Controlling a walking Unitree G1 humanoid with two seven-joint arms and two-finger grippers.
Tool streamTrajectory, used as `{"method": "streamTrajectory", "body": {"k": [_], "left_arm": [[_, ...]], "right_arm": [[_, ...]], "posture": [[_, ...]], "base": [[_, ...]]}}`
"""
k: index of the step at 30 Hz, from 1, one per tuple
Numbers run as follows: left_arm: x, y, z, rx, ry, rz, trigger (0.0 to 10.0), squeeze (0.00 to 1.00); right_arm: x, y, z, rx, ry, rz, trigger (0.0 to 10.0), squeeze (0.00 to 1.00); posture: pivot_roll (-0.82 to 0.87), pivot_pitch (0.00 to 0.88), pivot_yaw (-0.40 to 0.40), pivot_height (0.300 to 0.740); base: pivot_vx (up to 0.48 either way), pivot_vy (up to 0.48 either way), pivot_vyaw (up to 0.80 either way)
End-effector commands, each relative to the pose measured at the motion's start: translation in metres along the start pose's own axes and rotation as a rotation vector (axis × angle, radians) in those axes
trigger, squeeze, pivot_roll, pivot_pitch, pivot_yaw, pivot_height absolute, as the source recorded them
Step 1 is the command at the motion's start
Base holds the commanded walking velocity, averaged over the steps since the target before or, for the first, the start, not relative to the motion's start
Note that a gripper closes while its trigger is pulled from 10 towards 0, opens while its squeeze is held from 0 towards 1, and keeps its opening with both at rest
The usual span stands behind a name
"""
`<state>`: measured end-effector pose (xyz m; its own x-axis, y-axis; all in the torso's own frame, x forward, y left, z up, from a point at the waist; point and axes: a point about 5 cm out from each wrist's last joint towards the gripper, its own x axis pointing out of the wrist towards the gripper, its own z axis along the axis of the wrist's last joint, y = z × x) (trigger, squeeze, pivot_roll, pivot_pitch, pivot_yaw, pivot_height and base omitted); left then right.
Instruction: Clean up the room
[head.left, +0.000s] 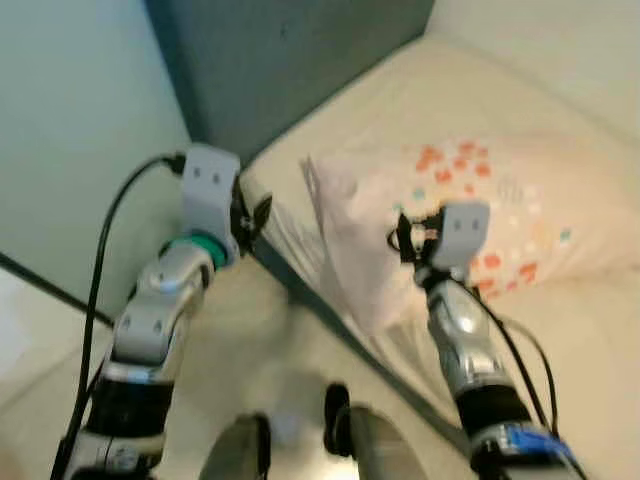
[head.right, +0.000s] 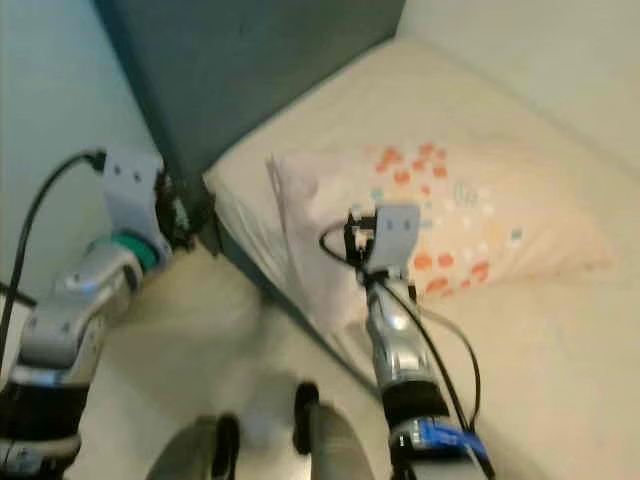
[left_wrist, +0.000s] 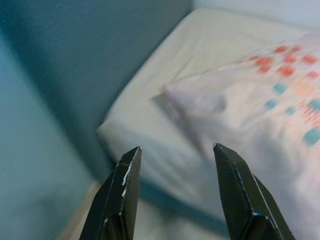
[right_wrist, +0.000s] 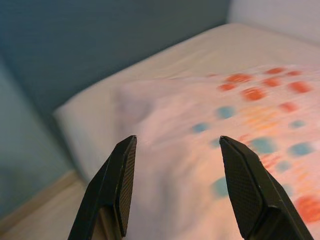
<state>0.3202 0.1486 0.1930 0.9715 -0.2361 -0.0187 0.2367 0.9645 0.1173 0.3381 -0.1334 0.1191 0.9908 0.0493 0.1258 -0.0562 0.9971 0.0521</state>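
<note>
Soft, even daylight; all views motion-blurred, colours washed pale.

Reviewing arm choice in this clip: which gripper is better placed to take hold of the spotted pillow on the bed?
Probably the right. The right gripper is open, hovering over the pillow itself. The left gripper, also open, sits near the bed's corner by the dark headboard, short of the pillow's edge.

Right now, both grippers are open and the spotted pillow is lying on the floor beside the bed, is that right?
Not quite. The spotted pillow lies on the bed, not the floor, as the left eye view shows. The left gripper and right gripper are indeed open.
</note>
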Motion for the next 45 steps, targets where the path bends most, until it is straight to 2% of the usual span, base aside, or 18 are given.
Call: {"method": "streamTrajectory", "body": {"k": [1, 17, 45], "left_arm": [[-0.0014, -0.0016, -0.0053, -0.004, 0.015, -0.005, 10.0, 0.00], [-0.0011, -0.0010, -0.0052, -0.007, 0.013, -0.002, 10.0, 0.00], [0.0009, 0.0001, -0.0042, 0.005, 0.005, 0.010, 10.0, 0.00]], "right_arm": [[-0.0047, -0.0008, -0.0072, 0.007, 0.033, -0.002, 10.0, 0.00], [-0.0054, 0.0009, -0.0063, 0.013, 0.029, 0.004, 10.0, 0.00], [-0.0056, 0.0040, -0.0038, 0.020, 0.017, 0.024, 10.0, 0.00]], "posture": [[0.01, 0.156, 0.003, 0.740], [0.01, 0.160, 0.002, 0.740], [0.01, 0.156, 0.001, 0.740]], "base": [[-0.405, 0.000, 0.00], [-0.392, 0.000, 0.00], [0.000, 0.000, 0.00]]}}
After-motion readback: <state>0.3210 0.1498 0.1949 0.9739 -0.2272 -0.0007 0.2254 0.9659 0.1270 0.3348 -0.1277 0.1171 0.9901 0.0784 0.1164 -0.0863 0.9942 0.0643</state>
